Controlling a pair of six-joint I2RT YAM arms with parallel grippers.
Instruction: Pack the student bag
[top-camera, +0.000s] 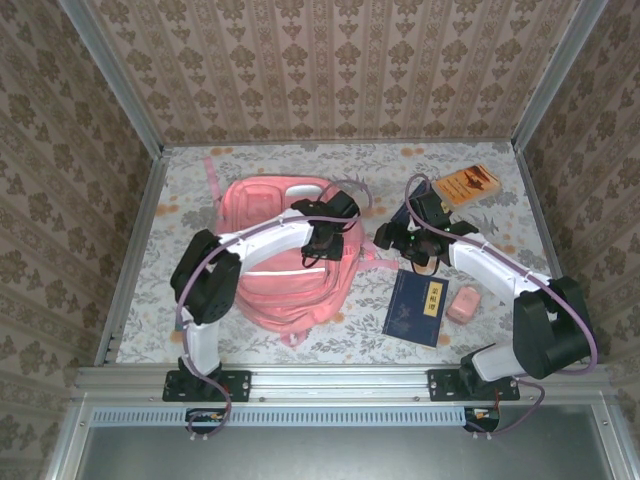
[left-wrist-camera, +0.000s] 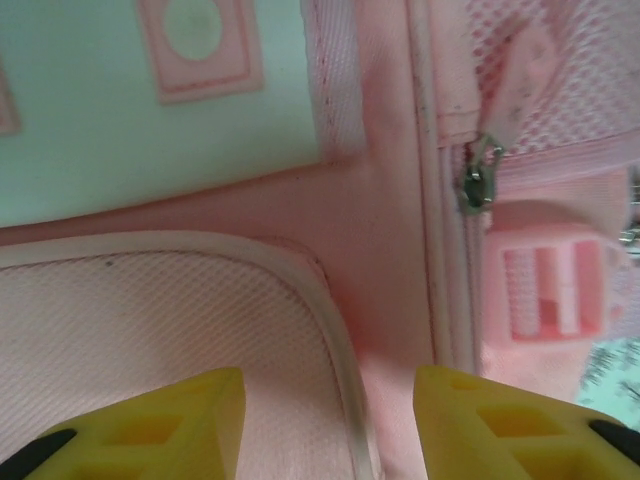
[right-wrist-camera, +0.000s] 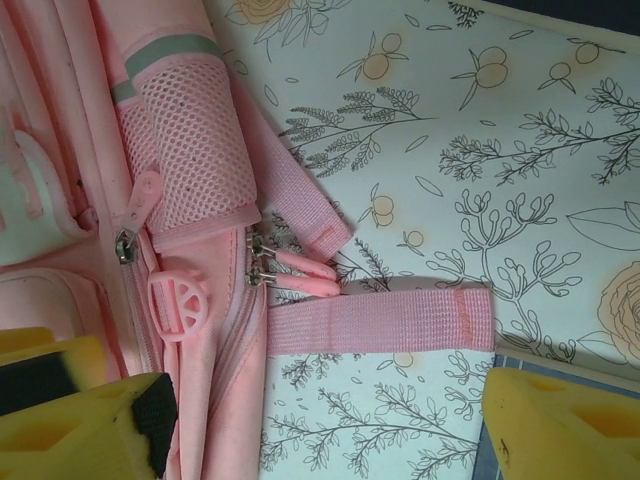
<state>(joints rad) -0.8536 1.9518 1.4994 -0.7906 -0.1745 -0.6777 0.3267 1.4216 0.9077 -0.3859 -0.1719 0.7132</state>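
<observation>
- The student bag (top-camera: 270, 270) lies flat on the floral table (top-camera: 165, 300), left of centre, with its front pockets facing up.
- Its long axis runs near to far, leaning slightly left at the far end. I cannot tell for sure which end is the top.
- The paired zip pulls (right-wrist-camera: 300, 272) sit on the bag's right edge and point right, beside the mesh pocket (right-wrist-camera: 190, 140). The two sliders meet, so I judge that zip is closed.
- My left gripper (left-wrist-camera: 330, 400) hangs low over the bag's right half with its jaws part spread and nothing between them. I read this as a pose to pin or lift the fabric near the small zip slider (left-wrist-camera: 478, 180).
- My right gripper (right-wrist-camera: 325, 400) is just off the bag's right edge with its jaws spread wide and empty. It faces the pulls and a loose strap (right-wrist-camera: 400, 320), which I take as the approach for opening the zip.
- The blue book (top-camera: 415, 305) and a small pink item (top-camera: 462, 303) lie to the near right. An orange book (top-camera: 468, 183) lies to the far right. All three are outside the bag, so I judge packing has not begun.
</observation>
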